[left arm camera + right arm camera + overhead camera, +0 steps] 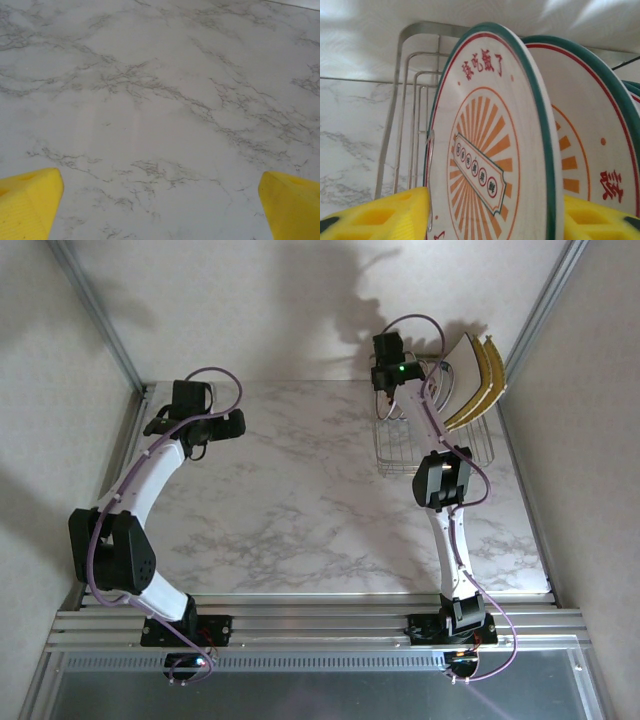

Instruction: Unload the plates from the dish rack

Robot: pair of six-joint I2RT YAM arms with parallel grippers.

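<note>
**Getting that first plate out of the rack without a clatter**

The right gripper [492, 220] is reached into the dish rack [405, 100] at the far right corner of the table [300, 500]. Its yellow fingers [385, 215] are set one on each side of the front plate [485, 150], a round one with a green rim, stood upright on edge. The jaws are still closing around it, not yet snug against both faces. It's not properly pinched yet. A second plate [590, 125] is stood just behind it, very near, and one finger is slotted into the gap between the two.

What's probably wanted for this step:

- The squeeze should be finished firmly before anything is lifted, since glazed plates are likely slippery.
- The plate should be drawn straight up and kept upright, so the wire dividers aren't snagged and the neighbour isn't dragged along.
- The big square plates [475, 380] leaning at the far right of the rack are best left alone for now.

The left gripper [160, 210] is held wide open over bare table with nothing in it, well apart from the rack. A landing spot could be picked over there.
</note>
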